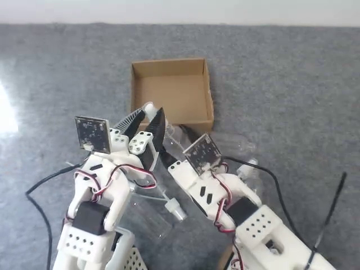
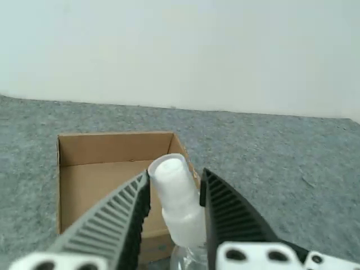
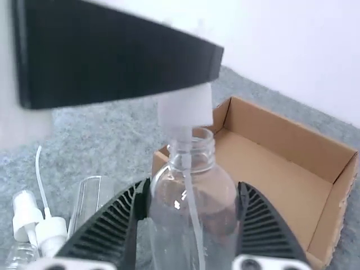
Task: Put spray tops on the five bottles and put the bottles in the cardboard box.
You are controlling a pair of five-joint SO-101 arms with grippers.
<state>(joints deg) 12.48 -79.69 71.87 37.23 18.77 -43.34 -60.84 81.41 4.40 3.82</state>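
A grey, carpet-like table top carries everything, with the two white arms rising from its near edge and leaning in toward each other. Beyond them sits the open square brown cardboard box, upright, with bare cardboard showing inside. The right gripper is clenched around the body of an upright clear plastic bottle, its ribbed black fingers pressing on both sides, just in front of the near edge of the cardboard box. The left gripper is closed around a white plastic spray top, held directly over that bottle. The right wrist view shows the spray top's thin dip tube running down through the neck into the bottle, while its white collar sits just above the mouth and is not seated. A second clear plastic bottle lies on its side on the table, near the box's right front corner. A third clear bottle lies between the two arm bases. Just beside it lies a loose white spray top with a long tube.
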